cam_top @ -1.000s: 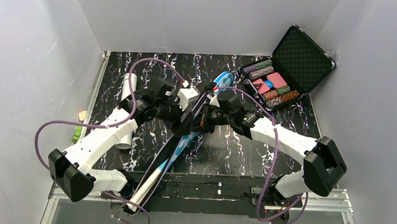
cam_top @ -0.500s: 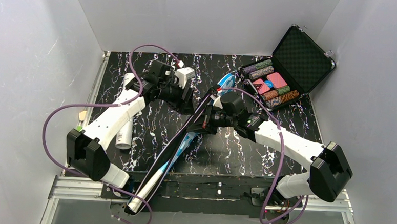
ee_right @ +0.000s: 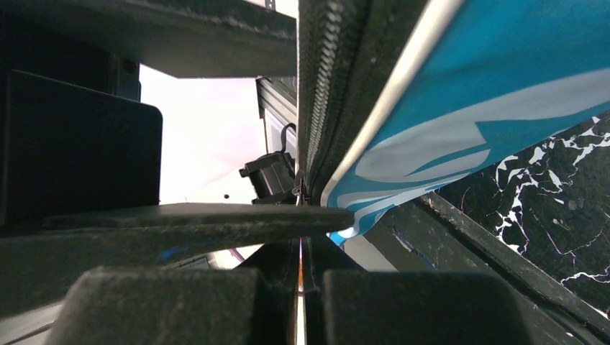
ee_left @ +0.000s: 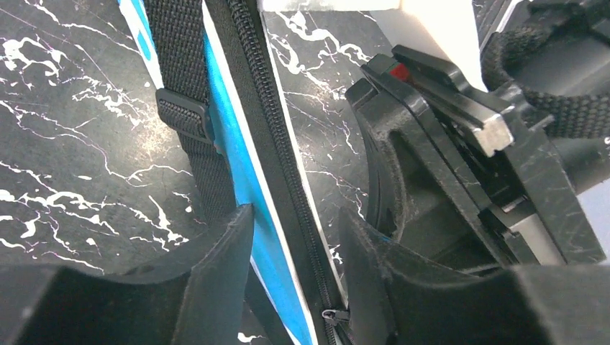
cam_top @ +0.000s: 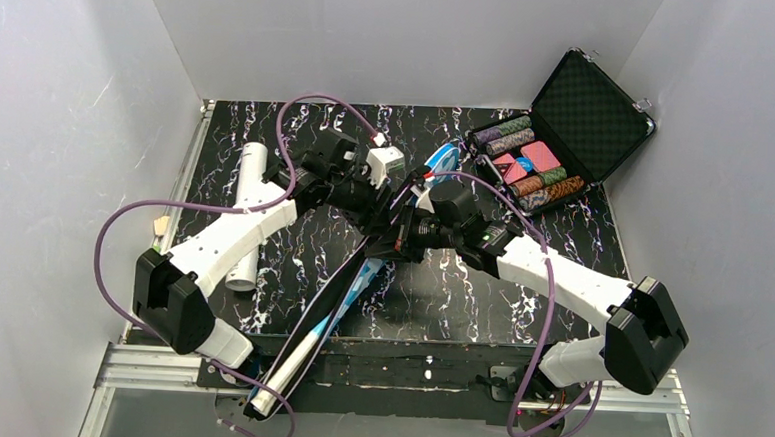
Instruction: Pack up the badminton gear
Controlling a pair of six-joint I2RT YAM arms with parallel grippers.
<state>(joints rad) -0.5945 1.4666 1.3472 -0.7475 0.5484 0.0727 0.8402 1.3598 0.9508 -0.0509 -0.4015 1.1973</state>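
The blue racket bag [cam_top: 358, 277] lies diagonally across the table, and its near end is white. My right gripper [cam_top: 400, 237] is shut on the bag's raised black edge and its fingers meet in the right wrist view [ee_right: 300, 287] under the blue fabric [ee_right: 489, 93]. My left gripper [cam_top: 384, 204] is open and straddles the bag's zipper edge [ee_left: 244, 165]. The zipper pull [ee_left: 332, 315] sits just between its fingers [ee_left: 216, 280]. The long white tube [cam_top: 250, 186] lies at the left. No shuttlecocks are in view.
An open black hard case [cam_top: 590, 104] of coloured chips [cam_top: 526, 166] stands at the back right. White walls close in three sides. A small green and yellow item [cam_top: 151, 256] lies beyond the table's left edge. The two grippers almost touch over the bag.
My left arm has swung away from me and to the right, so its gripper now sits further up the bag's zipper edge. The right arm and the bag have barely moved.
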